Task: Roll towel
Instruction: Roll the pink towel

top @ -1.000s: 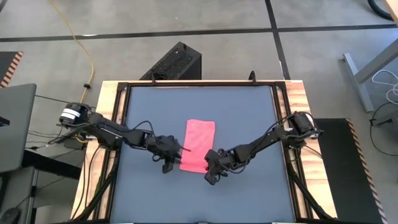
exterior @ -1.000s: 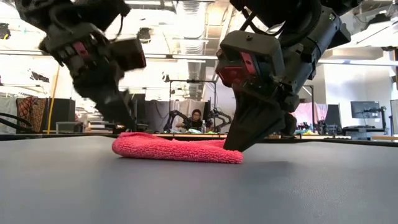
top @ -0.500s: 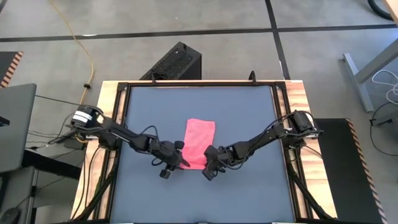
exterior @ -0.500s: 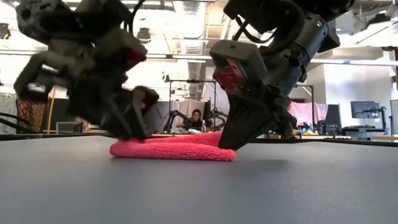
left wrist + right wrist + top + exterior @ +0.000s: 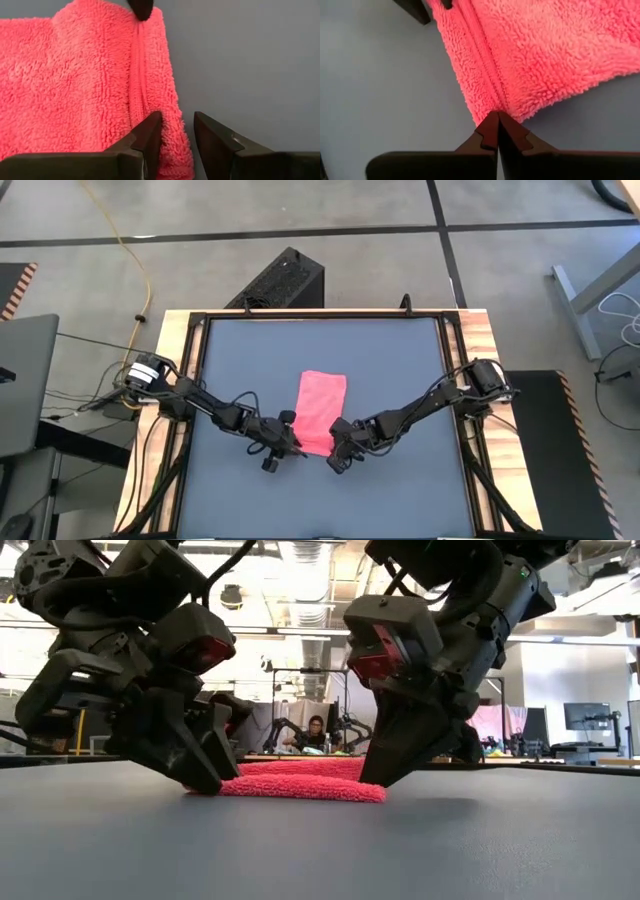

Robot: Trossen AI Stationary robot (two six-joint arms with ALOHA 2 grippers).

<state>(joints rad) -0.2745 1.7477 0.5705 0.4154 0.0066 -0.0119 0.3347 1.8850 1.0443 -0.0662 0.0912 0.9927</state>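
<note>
The pink towel lies flat on the dark grey tabletop, its long sides running from the far side to the near side. My two grippers are at its near edge. My left gripper is at the near left corner, with its fingers closing onto the hemmed edge. My right gripper is at the near right corner, its fingers shut together. In the low view the left gripper and the right gripper stand at the two ends of the towel. My left gripper has the towel's near hemmed edge by the left corner between its two fingers. One finger lies over the pile and the other is on the table side. The fingers slant down from the far left. The towel lies on the table. My right gripper meets the towel's near right corner with the tips of its shut fingers, where the hem runs in. The fingers slant down from the far right. How much cloth is between them is hidden. The towel lies flat on the table.
The bare dark tabletop spreads on all sides of the towel inside a wooden frame. In the low view a person sits far behind the table in the room.
My left gripper has moved toward the table's near edge and right, down to the towel's near left corner, turning as it went. My right gripper has stayed at the near right corner. The towel has stayed on the table.
</note>
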